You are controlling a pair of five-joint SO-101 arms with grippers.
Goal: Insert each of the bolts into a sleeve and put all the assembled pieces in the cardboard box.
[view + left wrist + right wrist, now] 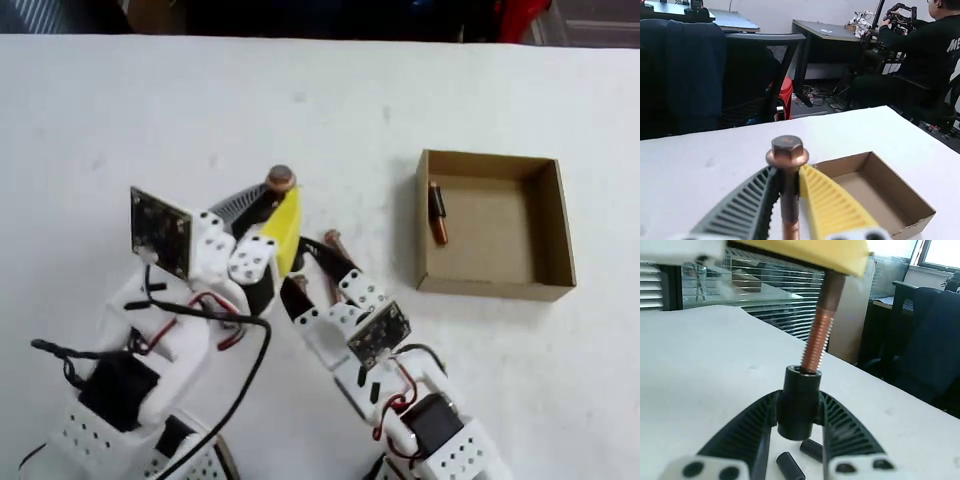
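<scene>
My left gripper (786,174) is shut on a copper bolt (787,160), held head-up between its grey and yellow fingers; in the high view the bolt's head (280,180) shows above the left gripper (273,218). My right gripper (799,401) is shut on a black sleeve (798,405), held upright just below. The bolt's threaded end (816,345) reaches into the sleeve's top opening. The cardboard box (495,290) stands to the right and holds one assembled bolt and sleeve (437,213). In the high view the right gripper (303,272) sits directly beside the left one.
Two loose black sleeves (790,466) (812,450) lie on the white table under the right gripper. Another copper bolt (332,250) lies close to the right gripper. The box (900,197) is open-topped. The table's far edge borders chairs and desks.
</scene>
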